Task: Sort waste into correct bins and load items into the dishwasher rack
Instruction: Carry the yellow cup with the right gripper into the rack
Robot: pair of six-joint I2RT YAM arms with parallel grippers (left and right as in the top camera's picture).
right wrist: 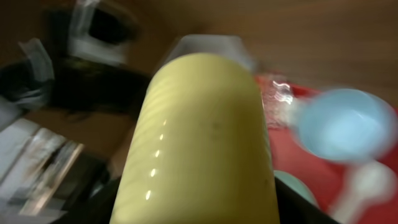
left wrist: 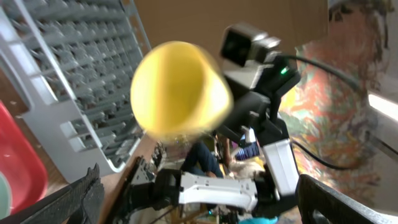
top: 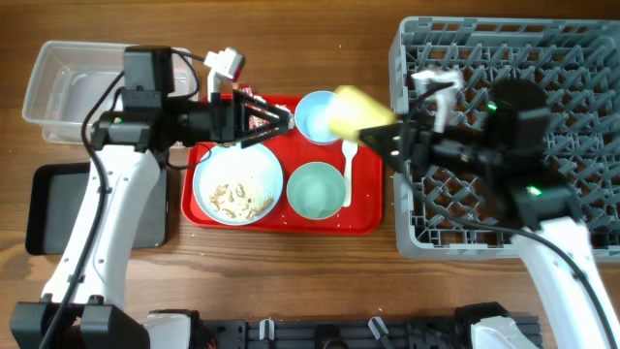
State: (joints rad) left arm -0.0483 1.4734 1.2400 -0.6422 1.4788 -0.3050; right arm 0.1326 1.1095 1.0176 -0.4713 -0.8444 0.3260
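Note:
My right gripper is shut on the small yellow cup and holds it in the air between the red tray and the grey dishwasher rack. The cup fills the right wrist view and shows in the left wrist view. My left gripper is open and empty above the tray's back, beside the red-and-white wrapper. The white plate holds beige scraps. The light blue bowl, pale green bowl and white spoon lie on the tray. Carrot is not visible.
The red tray lies in the middle of the wooden table. The clear tub stands at the back left, the black tray in front of it. The left wrist view shows the rack and my right arm.

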